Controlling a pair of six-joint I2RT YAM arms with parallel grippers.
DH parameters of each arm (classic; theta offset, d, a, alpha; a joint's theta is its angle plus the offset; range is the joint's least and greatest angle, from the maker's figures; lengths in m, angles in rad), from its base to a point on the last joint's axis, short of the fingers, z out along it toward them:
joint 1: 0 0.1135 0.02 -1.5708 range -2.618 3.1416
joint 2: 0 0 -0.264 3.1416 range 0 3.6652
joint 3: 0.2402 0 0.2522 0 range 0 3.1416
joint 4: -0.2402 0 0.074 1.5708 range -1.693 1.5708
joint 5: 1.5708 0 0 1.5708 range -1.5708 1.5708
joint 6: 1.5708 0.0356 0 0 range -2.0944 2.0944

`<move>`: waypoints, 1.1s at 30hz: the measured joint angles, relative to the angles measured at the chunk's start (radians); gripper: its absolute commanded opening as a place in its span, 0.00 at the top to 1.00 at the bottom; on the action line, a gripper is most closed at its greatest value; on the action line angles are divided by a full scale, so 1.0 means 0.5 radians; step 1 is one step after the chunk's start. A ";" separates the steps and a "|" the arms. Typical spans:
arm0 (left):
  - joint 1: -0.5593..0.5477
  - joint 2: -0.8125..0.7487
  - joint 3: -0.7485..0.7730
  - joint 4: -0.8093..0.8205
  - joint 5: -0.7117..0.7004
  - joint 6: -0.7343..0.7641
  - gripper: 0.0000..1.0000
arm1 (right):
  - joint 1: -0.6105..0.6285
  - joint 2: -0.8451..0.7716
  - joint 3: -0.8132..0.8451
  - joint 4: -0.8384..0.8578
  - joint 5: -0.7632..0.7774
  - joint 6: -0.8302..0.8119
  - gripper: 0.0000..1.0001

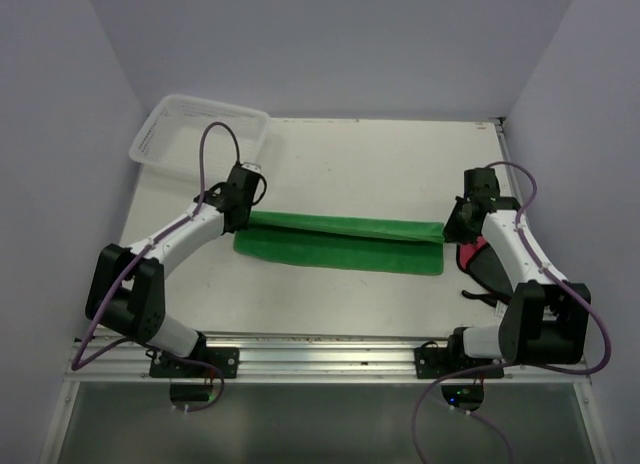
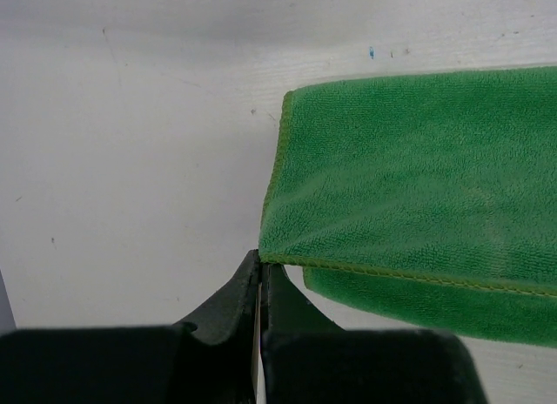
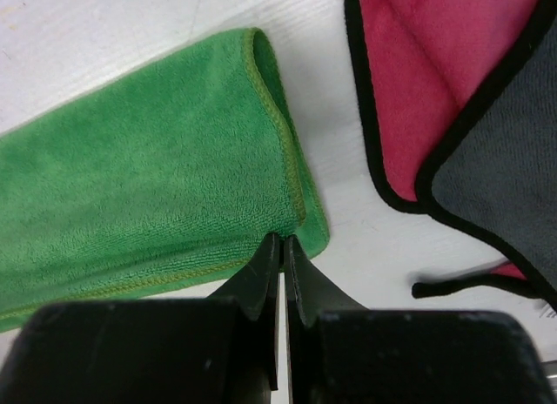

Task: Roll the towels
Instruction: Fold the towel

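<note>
Here, my left gripper (image 2: pixel 260 263) has its two black fingers pressed together on a corner at the left end of the green towel (image 2: pixel 418 186). The stitched hem runs right into the tips, and the upper layer there sits raised over the layer beneath it. My right gripper (image 3: pixel 281 243) is closed the same way, nipping the hem at the towel's other end. A bit of the lower layer shows just to the right of those tips. Between my two grippers the green towel lies folded lengthwise as a long band across the middle of the white table (image 1: pixel 380 164), stretched from one to the other. Just beside its right end, not touching it, lies the red towel (image 3: pixel 426 64). It is edged in black, with one flap turned over to show its dark grey underside (image 3: pixel 513 160). In the overhead view my right arm hangs over it. A white mesh basket (image 1: pixel 215 106) sits at the table's far left corner, well apart from both towels.
</note>
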 measured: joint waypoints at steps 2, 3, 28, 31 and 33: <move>-0.010 -0.016 -0.033 0.000 0.012 -0.001 1.00 | 0.000 -0.025 -0.044 0.000 0.000 -0.003 1.00; -0.023 -0.023 -0.054 0.002 0.014 -0.001 1.00 | 0.000 -0.032 -0.065 -0.001 0.001 -0.005 1.00; -0.246 -0.015 -0.188 -0.014 -0.150 -0.017 0.83 | 0.001 -0.020 -0.219 0.002 0.005 -0.055 0.91; -0.268 -0.015 -0.192 -0.017 -0.157 -0.015 0.76 | 0.003 -0.019 -0.219 0.002 0.005 -0.066 0.82; -0.284 -0.015 -0.199 -0.019 -0.162 -0.017 0.70 | 0.007 -0.015 -0.219 0.001 0.005 -0.079 0.78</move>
